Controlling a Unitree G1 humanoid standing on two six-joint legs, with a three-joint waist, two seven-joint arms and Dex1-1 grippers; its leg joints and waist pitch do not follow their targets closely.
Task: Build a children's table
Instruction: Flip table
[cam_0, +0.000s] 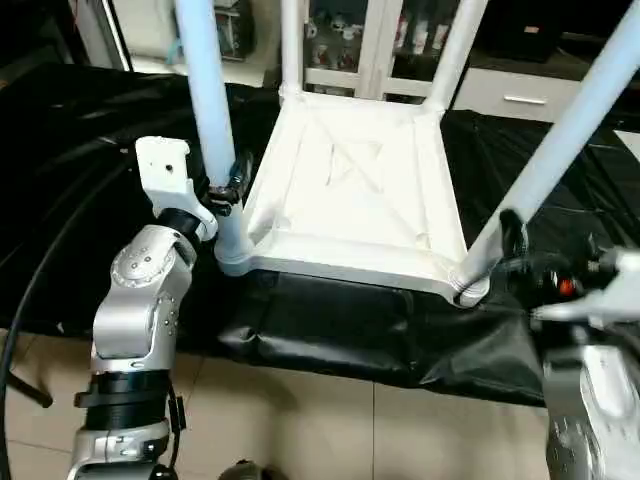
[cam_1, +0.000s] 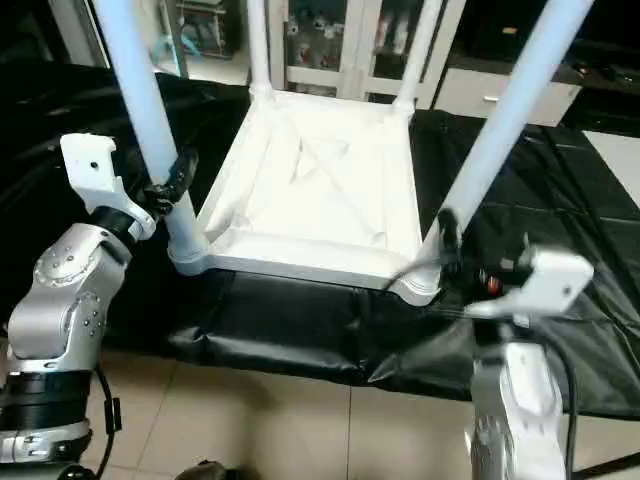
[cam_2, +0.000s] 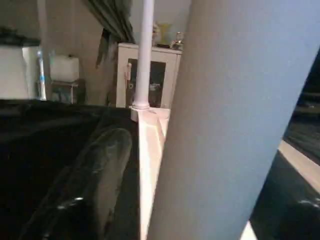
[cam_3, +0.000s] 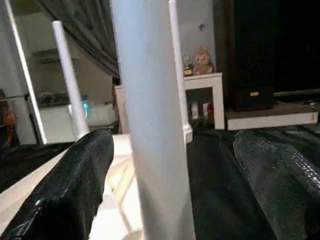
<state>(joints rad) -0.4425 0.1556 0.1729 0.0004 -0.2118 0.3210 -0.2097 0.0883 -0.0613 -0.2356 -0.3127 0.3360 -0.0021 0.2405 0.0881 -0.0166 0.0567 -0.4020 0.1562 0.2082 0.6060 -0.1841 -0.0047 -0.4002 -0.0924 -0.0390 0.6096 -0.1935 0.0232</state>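
Black sheeting is covering the table (cam_0: 330, 330); near its front edge the tabletop (cam_0: 350, 200) is lying upside down, four legs standing. You are risking cross-threading or tipping if either near leg gets wrenched sideways. Your left pincer (cam_0: 228, 190) is straddling the near-left leg (cam_0: 210, 90), its grip unclear; your right pincer (cam_3: 170, 175) is gaping around the near-right leg (cam_0: 560, 140).
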